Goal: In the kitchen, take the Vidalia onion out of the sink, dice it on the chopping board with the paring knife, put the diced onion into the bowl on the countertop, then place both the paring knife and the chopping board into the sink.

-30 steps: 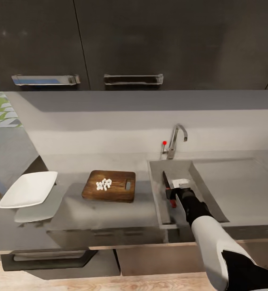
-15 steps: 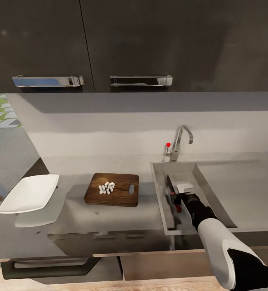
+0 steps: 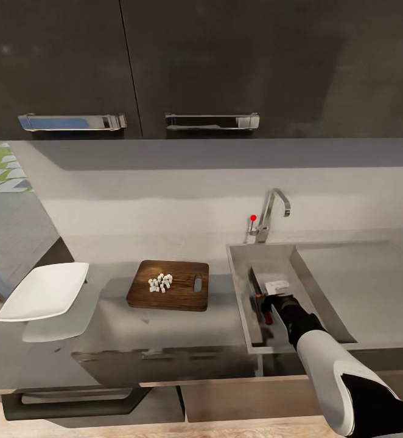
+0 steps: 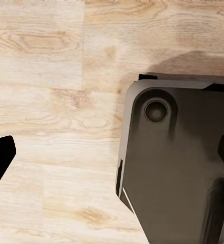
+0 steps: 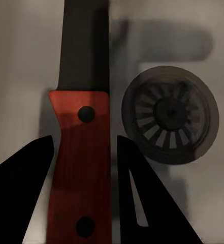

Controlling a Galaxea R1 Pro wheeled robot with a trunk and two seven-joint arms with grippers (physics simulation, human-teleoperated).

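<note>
My right gripper (image 3: 272,300) reaches down into the sink (image 3: 240,286), shut on the orange-red handle of the paring knife (image 3: 254,285). In the right wrist view its fingers (image 5: 38,157) press both sides of the paring knife (image 5: 84,168), whose dark blade points away, just beside the round drain (image 5: 170,114). The chopping board (image 3: 183,298) lies on the countertop (image 3: 165,328) left of the sink, with a small heap of white diced onion (image 3: 161,282) on it. The white square bowl (image 3: 43,292) sits at the far left. My left gripper (image 4: 112,157) hangs open over the wooden floor.
A chrome tap (image 3: 269,213) with a red dot stands behind the basin, and a flat drainboard (image 3: 360,286) lies to its right. Dark wall cabinets (image 3: 213,61) hang above. The robot's dark base (image 4: 172,168) shows in the left wrist view.
The head camera shifted a little early on. My right gripper has sunk lower into the basin, with the knife still in it. Board, onion pieces and bowl stay put.
</note>
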